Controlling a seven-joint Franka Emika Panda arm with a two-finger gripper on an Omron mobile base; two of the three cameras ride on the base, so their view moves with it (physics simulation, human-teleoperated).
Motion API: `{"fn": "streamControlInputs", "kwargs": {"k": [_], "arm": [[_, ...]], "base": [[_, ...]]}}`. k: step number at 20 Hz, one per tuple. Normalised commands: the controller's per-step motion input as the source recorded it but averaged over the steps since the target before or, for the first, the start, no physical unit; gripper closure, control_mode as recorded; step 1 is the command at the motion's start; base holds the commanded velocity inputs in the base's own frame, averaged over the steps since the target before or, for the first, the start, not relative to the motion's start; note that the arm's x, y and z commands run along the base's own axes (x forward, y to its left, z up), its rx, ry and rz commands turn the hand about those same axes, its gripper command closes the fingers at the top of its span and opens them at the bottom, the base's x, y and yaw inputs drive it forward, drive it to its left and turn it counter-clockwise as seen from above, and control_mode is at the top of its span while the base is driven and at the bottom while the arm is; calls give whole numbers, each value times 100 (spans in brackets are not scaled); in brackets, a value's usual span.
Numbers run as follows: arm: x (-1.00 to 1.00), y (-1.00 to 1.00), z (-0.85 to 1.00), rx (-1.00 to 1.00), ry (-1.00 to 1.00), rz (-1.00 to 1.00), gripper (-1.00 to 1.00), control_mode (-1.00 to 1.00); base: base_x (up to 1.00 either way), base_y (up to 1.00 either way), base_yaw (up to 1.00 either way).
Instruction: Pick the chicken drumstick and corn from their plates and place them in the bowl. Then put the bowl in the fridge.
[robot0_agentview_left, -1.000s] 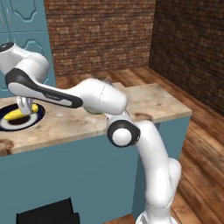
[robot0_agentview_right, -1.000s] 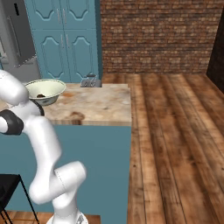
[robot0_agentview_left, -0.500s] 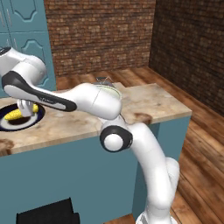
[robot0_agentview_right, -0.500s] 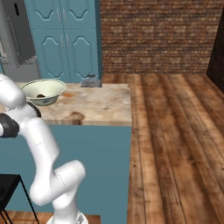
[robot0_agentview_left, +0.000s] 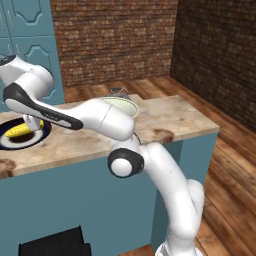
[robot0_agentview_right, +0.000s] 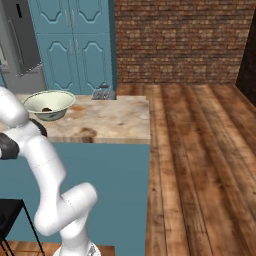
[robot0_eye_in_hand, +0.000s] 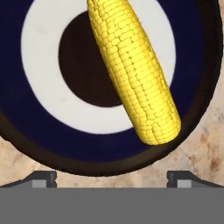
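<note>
The corn (robot0_eye_in_hand: 133, 70) lies on the navy-rimmed plate (robot0_eye_in_hand: 26, 127), running from the plate's dark centre out over its white ring toward the rim, so one end sits off-centre. I have the pincer (robot0_eye_in_hand: 111, 177) hanging right above that plate with its fingers spread as wide as they go, gripping nothing; I judge that is the stance for coming down over the cob. In the hand view the cob sits ahead of the two tips and slightly toward the right one, at a slant to the line between them. From the left base view I see the arm reaching far left across the desk (robot0_agentview_left: 165, 120) to the plate. The bowl (robot0_agentview_right: 49, 104) waits further along the desk, well apart from the plate, with a small dark lump inside that I take for the chicken drumstick (robot0_agentview_right: 46, 108). The fridge (robot0_agentview_right: 20, 45) stands behind the bowl.
</note>
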Motion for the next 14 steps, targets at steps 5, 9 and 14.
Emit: {"fn": "streamControlInputs", "kwargs": {"k": [5,9,14], "arm": [[22,0,-19,4,-9,0,-100,-100],[23,2,-19,5,-10,0,-100,-100],[26,8,-4,9,-4,1,-100,-100]], "base": [[0,0,0],[0,0,0],[0,0,0]]}}
